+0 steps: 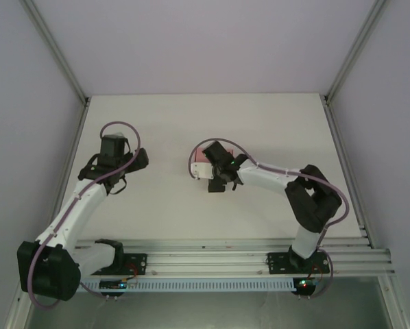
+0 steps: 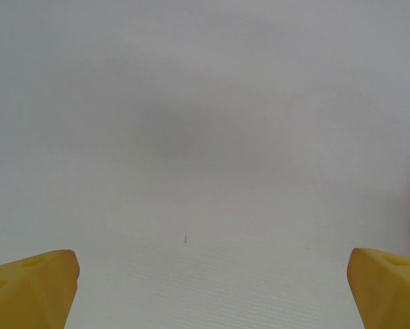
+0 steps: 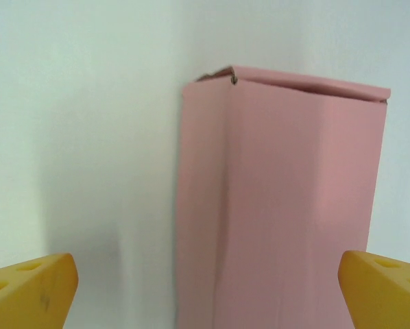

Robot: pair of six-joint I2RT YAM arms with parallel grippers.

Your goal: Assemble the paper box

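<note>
Paper box (image 3: 280, 205): pink card, folded up into a broad rectangular shape, lying on the white table (image 1: 280, 123) near its middle, under the right wrist
Box edges: a crease runs lengthwise left of centre; the far end is closed by a folded flap, with a small gap at its left corner; the long sides are straight
Right gripper (image 3: 205, 291): jaws spread wide, one yellow fingertip (image 3: 27, 288) on each side of the box, nothing clamped
Left-side clearance: a bare strip of table lies between the box's left edge and the fingertip there
Right-side clearance: the other fingertip overlaps the box's right edge in the wrist view; it may be touching, but contact cannot be judged
Left gripper (image 2: 205, 291): jaws also spread wide and holding nothing, over bare table well to the left of the box
Left wrist view: a sliver of pink shows at the right border
Open room: free table lies beyond the box and on both sides, out to the enclosure walls
Near edge: aluminium rail (image 1: 212, 260) carrying both arm bases
</note>
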